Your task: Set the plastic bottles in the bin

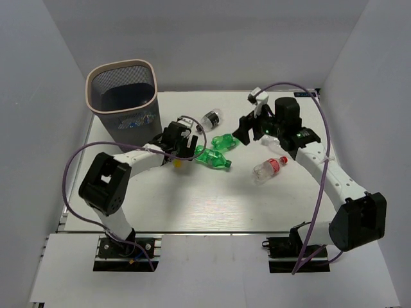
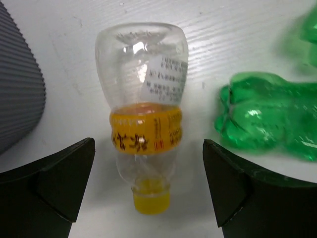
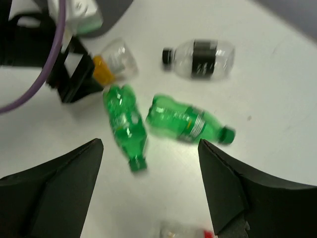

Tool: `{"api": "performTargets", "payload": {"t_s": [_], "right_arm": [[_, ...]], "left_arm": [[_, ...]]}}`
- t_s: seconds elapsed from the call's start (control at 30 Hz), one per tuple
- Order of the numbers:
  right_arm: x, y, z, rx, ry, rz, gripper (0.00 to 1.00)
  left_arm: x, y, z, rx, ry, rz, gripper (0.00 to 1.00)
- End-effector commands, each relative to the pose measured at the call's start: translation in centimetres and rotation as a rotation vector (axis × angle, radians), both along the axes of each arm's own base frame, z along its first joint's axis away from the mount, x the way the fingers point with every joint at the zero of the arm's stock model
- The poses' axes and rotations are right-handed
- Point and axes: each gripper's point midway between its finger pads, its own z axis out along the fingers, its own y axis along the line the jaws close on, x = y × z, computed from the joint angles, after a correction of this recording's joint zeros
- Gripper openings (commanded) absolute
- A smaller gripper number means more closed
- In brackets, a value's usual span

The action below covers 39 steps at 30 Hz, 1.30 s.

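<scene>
Left gripper point(image 2: 148, 148) spread apart astride yellow-capped bottle point(image 2: 141, 74) lying on tabletop point(image 2: 237, 39) near the bin point(image 2: 15, 84); closing on its slick narrow neck could squirt it sideways into the green bottle point(image 2: 267, 119).

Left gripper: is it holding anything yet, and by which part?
Nothing held. The left gripper is open, straddling the clear plastic bottle with yellow band and cap near its neck, not touching.
</scene>
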Motion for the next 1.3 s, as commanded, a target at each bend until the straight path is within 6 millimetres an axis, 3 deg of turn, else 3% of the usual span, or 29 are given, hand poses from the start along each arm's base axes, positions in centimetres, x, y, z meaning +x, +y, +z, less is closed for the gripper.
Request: {"api": "performTargets", "payload": {"t_s": [0.0, 0.07, 0.13, 0.2, 0.3, 0.33, 0.43, 0.57, 0.6, 0.63, 0.67, 0.7, 0.73, 0.8, 0.83, 0.9, 0.97, 1.0, 1.17, 1.27], "right_arm": [[-2.7, -0.9, -0.3, 0.000, 0.033, 0.057, 0.83], [-2.8, -1.2, -0.8, -0.003, 0.040, 0.052, 0.83], [-3.1, -1.4, -1.5, -0.008, 0.060, 0.055, 0.83], [-2.9, -1.9, -1.9, -0.015, 0.070, 0.043, 0.82], [-2.7, -2.6, -2.9, -0.032, 0.111, 0.027, 0.74], [-2.6, -2.9, -3.2, -0.035, 0.123, 0.020, 0.70], [-2.4, -3.4, -4.1, -0.031, 0.155, 0.015, 0.62], [-2.2, -3.9, -4.9, -0.033, 0.174, 0.006, 0.60], [-2.1, -4.1, -5.3, -0.035, 0.182, -0.004, 0.63], [-1.7, -4.2, -5.5, -0.043, 0.181, -0.011, 0.67], [-1.4, -4.6, -6.2, -0.057, 0.193, -0.035, 0.74], [-1.2, -4.7, -6.4, -0.064, 0.193, -0.044, 0.88], [-0.9, -5.0, -7.0, -0.078, 0.202, -0.048, 0.90], [-0.6, -5.3, -7.7, -0.108, 0.208, -0.052, 0.90], [-0.5, -5.5, -8.3, -0.122, 0.216, -0.047, 0.90], [-0.5, -5.7, -8.8, -0.144, 0.218, -0.043, 0.90], [-0.8, -5.8, -9.5, -0.158, 0.233, -0.035, 0.89], [-0.8, -5.8, -9.6, -0.160, 0.235, -0.033, 0.87], [-1.3, -6.1, -10.3, -0.169, 0.244, -0.024, 0.86], [-1.2, -6.7, -10.7, -0.203, 0.230, -0.040, 0.90]], "left_arm": [[3.1, -0.2, 1.2, 0.053, -0.074, 0.033, 0.99], [3.8, -0.6, 0.8, 0.060, -0.062, 0.032, 0.99], [3.9, -0.8, -1.1, 0.085, -0.020, 0.018, 0.99], [3.9, -1.1, -1.6, 0.087, 0.000, 0.008, 0.93], [3.6, -2.0, -1.0, 0.036, 0.003, -0.023, 0.63], [3.6, -2.0, -0.4, 0.028, -0.010, -0.023, 0.49], [3.7, -2.8, 3.3, -0.018, -0.074, -0.041, 0.33], [4.0, -4.9, 11.7, -0.121, -0.212, -0.099, 0.28], [4.3, -5.3, 14.0, -0.142, -0.256, -0.113, 0.28], [4.6, -5.7, 18.2, -0.187, -0.328, -0.120, 0.28], [4.8, -5.8, 20.3, -0.205, -0.362, -0.120, 0.26], [5.3, -5.8, 22.1, -0.217, -0.399, -0.108, 0.26], [5.6, -5.8, 26.4, -0.254, -0.476, -0.098, 0.26], [6.6, -4.5, 30.7, -0.289, -0.561, -0.038, 0.26], [6.9, -4.1, 34.3, -0.315, -0.632, -0.011, 0.26], [7.8, -2.2, 38.9, -0.324, -0.731, 0.072, 0.26], [8.5, -0.3, 40.4, -0.281, -0.767, 0.155, 0.26], [8.8, 1.0, 42.2, -0.281, -0.801, 0.206, 0.26], [9.8, 8.0, 41.3, -0.148, -0.801, 0.466, 0.26], [9.8, 11.4, 39.4, -0.080, -0.764, 0.557, 0.29]]}}
